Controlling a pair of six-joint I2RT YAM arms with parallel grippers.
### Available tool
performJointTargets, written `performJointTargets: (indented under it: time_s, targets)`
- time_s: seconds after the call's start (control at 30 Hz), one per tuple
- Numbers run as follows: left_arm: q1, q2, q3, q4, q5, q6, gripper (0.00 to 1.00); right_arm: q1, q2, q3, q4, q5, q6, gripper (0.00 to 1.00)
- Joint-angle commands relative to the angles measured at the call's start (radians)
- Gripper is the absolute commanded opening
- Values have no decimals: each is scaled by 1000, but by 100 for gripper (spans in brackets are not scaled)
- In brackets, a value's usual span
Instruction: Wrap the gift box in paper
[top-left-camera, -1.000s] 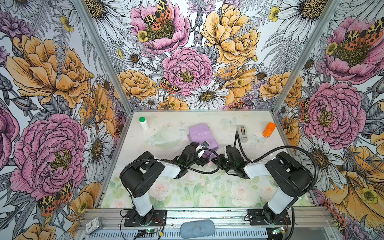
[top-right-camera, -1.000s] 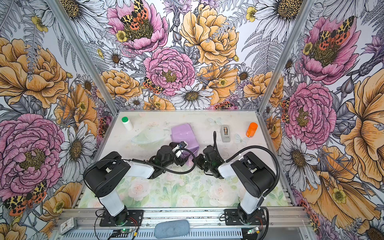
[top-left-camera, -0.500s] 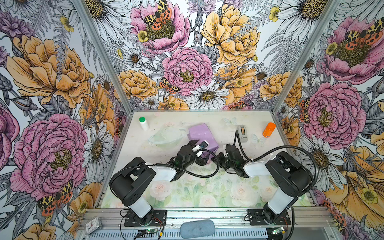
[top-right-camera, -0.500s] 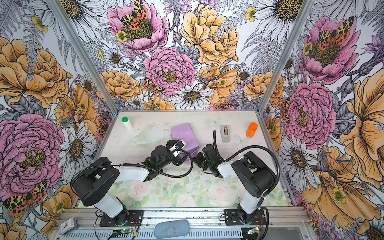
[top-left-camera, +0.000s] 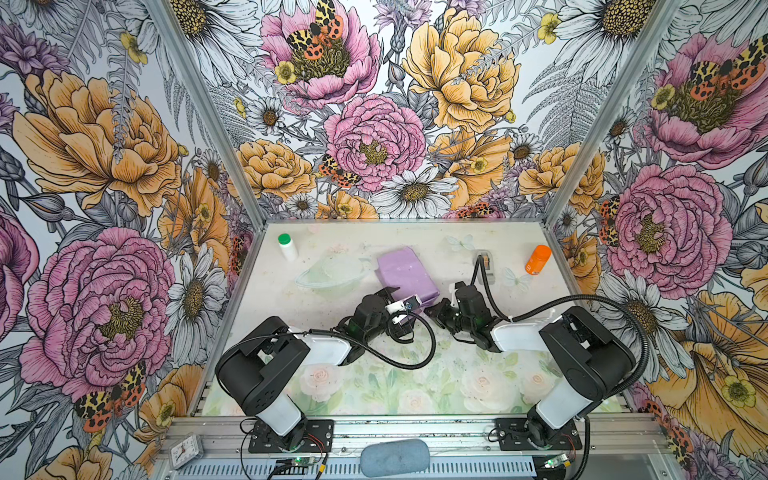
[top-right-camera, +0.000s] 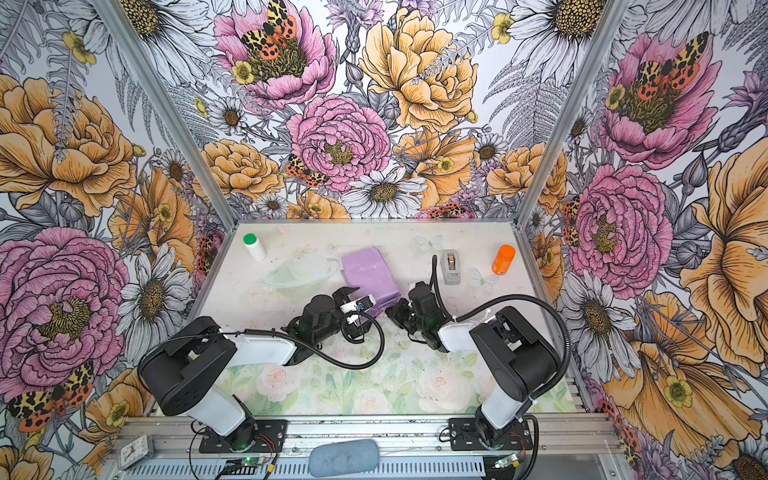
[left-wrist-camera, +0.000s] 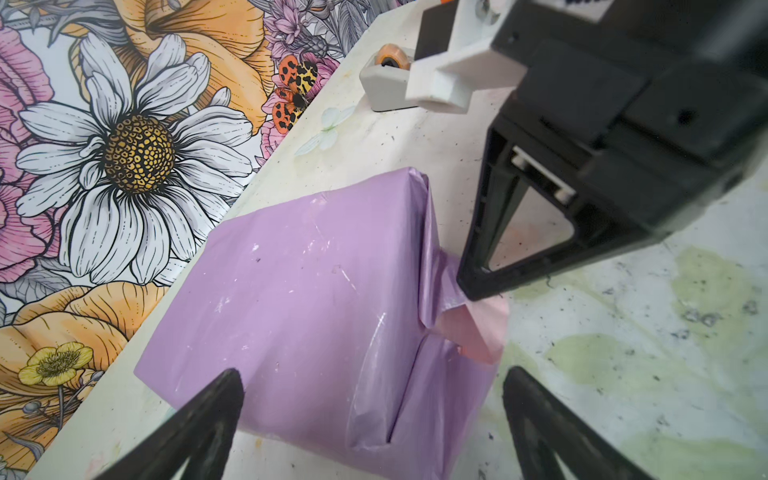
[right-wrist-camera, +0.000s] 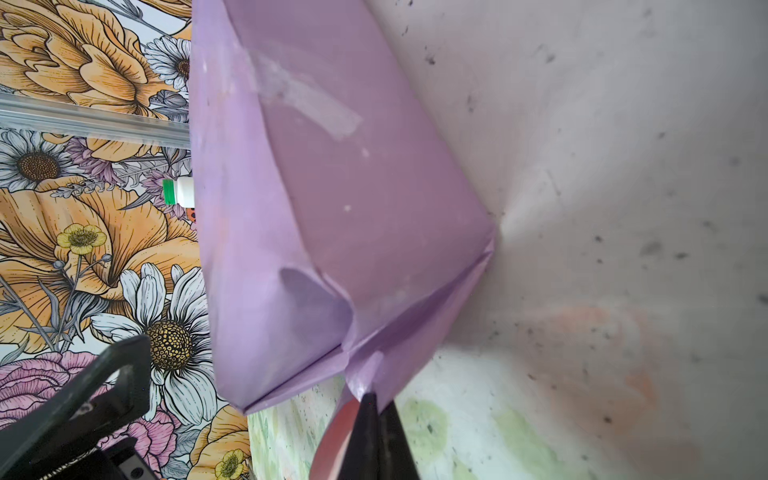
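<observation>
The paper (top-left-camera: 405, 270) is folded into a lilac parcel lying mid-table, and the gift box is hidden inside it. A clear tape strip shows on the parcel in the right wrist view. My left gripper (left-wrist-camera: 374, 374) is open, its fingers straddling the parcel's near end without touching it; in a top view the left gripper (top-left-camera: 399, 297) sits at the parcel's front edge. My right gripper (right-wrist-camera: 370, 399) is shut on a loose paper flap (left-wrist-camera: 473, 328) at the parcel's near right corner. The flap's underside is pink. In a top view the right gripper (top-left-camera: 434, 309) is beside that corner.
A grey tape dispenser (top-left-camera: 484, 266) stands behind the right arm, and an orange bottle (top-left-camera: 537, 259) stands at the back right. At the back left is a white bottle with a green cap (top-left-camera: 286, 246). A clear plastic dish (top-left-camera: 332, 272) lies left of the parcel.
The right gripper's jaws have shut on the paper flap. The left arm's elbow has swung out to the left while its open gripper stays at the parcel's near end.
</observation>
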Motion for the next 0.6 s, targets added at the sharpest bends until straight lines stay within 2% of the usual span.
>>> performJointTargets:
  time_s: [0.0,0.37,0.57]
  targets:
    - [-17,29,20,-19,-3,37,99,-11,-29,26,-6,2,-6,0]
    - [-70,148,82,25,-185,54,99,-25,-44,23,-27,-1,-19,0]
    - [-76,191,107,27,-227,56,99,-30,-49,26,-31,-3,-23,0]
